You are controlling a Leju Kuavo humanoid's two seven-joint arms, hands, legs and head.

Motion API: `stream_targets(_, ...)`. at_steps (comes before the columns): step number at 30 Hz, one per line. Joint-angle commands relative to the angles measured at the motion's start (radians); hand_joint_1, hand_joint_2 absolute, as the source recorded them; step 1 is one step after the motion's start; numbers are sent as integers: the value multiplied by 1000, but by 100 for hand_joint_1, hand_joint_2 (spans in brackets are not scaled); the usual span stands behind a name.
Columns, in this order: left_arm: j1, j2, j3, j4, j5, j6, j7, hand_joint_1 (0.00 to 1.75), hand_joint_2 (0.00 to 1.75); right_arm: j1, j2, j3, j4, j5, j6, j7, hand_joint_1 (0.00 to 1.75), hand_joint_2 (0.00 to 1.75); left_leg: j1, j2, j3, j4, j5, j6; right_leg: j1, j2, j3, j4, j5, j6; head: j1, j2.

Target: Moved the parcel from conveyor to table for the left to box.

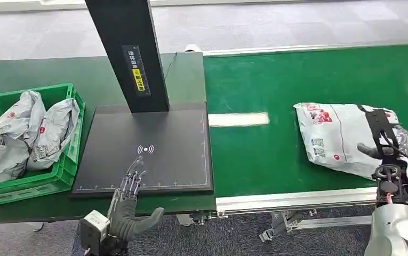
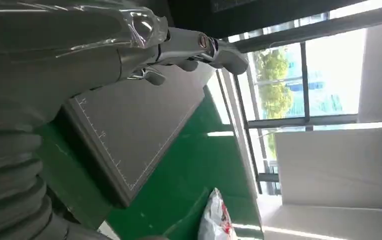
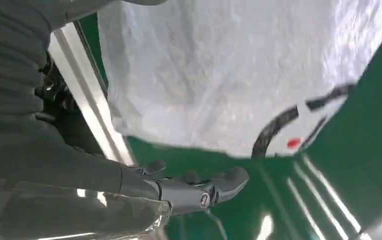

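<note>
White parcel (image 1: 340, 137) with red print lying flat on the green conveyor belt (image 1: 255, 154), toward its near right side, close to the metal edge rail (image 1: 297, 200). Right hand (image 1: 391, 146) reaching over the parcel's right end, thumb on the bag's near side and the back of the hand above it; in the right wrist view, dark fingers (image 3: 198, 187) stretched out beside the crinkled bag (image 3: 228, 75), apart from it and over the green belt. Nothing is actually gripped. Left hand (image 1: 129, 200) at the near edge of the black mat (image 1: 153, 154), fingers straight and spread, tips over the mat's front border, thumb out to the side, holding nothing. Same seen in the left wrist view: silvery fingers (image 2: 203, 47) extended above the ruled mat (image 2: 129, 130), with the parcel (image 2: 213, 220) far off along the belt. Green crate (image 1: 65, 170) on the far left of the dark green table (image 1: 41, 69), just beside the mat, holding two crumpled grey bags (image 1: 25, 133). Black post (image 1: 129, 53) rising from the back of the mat.
</note>
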Motion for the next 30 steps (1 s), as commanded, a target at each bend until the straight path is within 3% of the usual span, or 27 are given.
stream_targets(1,-36,28,-2,59,-6,-14,3,0,175,19,8,-73,85,45,74,-28,0,175,0,0,3,-2,0,-1,0,0,3,-2,-1,-1,0,0)
stream_targets(3,-41,28,-3,62,-7,-19,3,0,175,24,10,-22,92,115,65,51,0,175,0,0,2,-1,0,-1,0,0,2,-1,0,-1,0,0)
stream_targets(19,-42,27,-3,61,-7,-19,4,0,175,22,11,-22,92,116,65,53,0,175,1,1,3,-3,0,-2,1,1,4,-3,0,-1,0,0)
stream_targets(25,-65,25,-2,73,-7,-43,31,0,175,33,14,118,108,319,130,332,0,175,0,2,2,-2,0,-1,0,1,2,-2,0,-1,0,0)
stream_targets(27,-77,23,-3,80,-7,-40,38,0,175,38,19,147,105,366,150,378,0,175,1,2,2,-2,0,-2,0,1,2,-2,0,-1,0,0)
stream_targets(30,-62,29,-6,73,-2,-30,40,0,175,20,42,153,101,391,189,359,0,175,0,2,2,-2,0,-1,0,2,2,-1,0,-1,0,0)
